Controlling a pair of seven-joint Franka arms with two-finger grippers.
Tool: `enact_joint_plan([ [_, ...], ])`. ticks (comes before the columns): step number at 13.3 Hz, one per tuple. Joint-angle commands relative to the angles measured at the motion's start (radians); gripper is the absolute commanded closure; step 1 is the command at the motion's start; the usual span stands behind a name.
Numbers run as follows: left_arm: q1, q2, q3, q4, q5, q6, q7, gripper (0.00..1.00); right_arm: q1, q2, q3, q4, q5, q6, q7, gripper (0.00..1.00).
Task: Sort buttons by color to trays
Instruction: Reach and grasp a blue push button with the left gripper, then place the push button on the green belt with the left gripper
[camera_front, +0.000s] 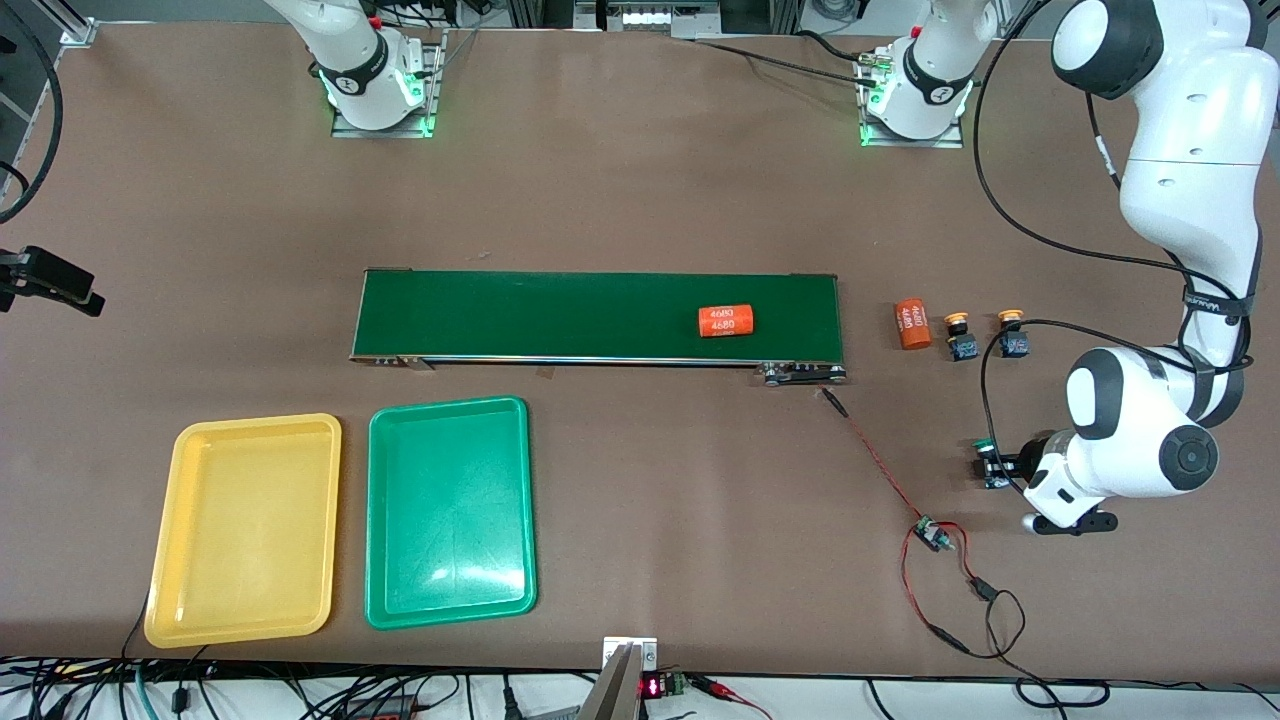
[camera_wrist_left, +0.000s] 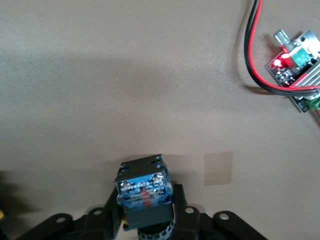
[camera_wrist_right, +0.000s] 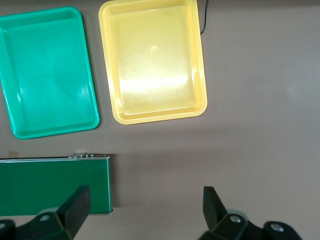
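Observation:
My left gripper (camera_front: 992, 467) is shut on a button with a green cap (camera_front: 985, 447), low over the table at the left arm's end. In the left wrist view the button's black-and-blue body (camera_wrist_left: 143, 192) sits between the fingers of the left gripper (camera_wrist_left: 145, 212). Two yellow-orange buttons (camera_front: 960, 337) (camera_front: 1013, 335) stand on the table beside the conveyor's end. A second green button is hidden. The yellow tray (camera_front: 245, 530) (camera_wrist_right: 152, 60) and green tray (camera_front: 450, 510) (camera_wrist_right: 47, 70) lie empty side by side. My right gripper (camera_wrist_right: 145, 207) is open and empty, high over the table by the conveyor's other end.
A long dark-green conveyor belt (camera_front: 560, 315) (camera_wrist_right: 50, 185) carries an orange numbered cylinder (camera_front: 726, 321). Another such cylinder (camera_front: 910, 324) lies beside the yellow-orange buttons. A small controller board (camera_front: 932, 535) (camera_wrist_left: 295, 62) with red and black wires lies nearer the front camera than my left gripper.

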Motion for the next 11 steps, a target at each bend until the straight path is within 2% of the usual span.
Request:
enact_joint_plan([
  [1, -0.013, -0.020, 0.000, 0.009, 0.030, -0.031, -0.006, 0.65, -0.005, -0.012, 0.004, -0.010, 0.015, 0.002, -0.001, 0.00],
  [4, -0.030, -0.120, -0.032, 0.004, 0.028, -0.222, -0.012, 0.65, -0.005, -0.013, 0.004, -0.010, 0.015, 0.000, -0.001, 0.00],
  [6, -0.028, -0.178, -0.114, -0.028, 0.025, -0.333, -0.060, 0.65, -0.003, -0.013, 0.004, -0.010, 0.015, -0.001, -0.001, 0.00],
  [9, -0.028, -0.306, -0.238, -0.197, 0.027, -0.336, -0.130, 0.65, -0.006, -0.012, 0.002, -0.010, 0.016, 0.002, -0.001, 0.00],
  [11, -0.032, -0.330, -0.339, -0.265, 0.028, -0.332, -0.233, 0.65, -0.005, -0.012, 0.002, -0.010, 0.016, 0.002, -0.001, 0.00],
])
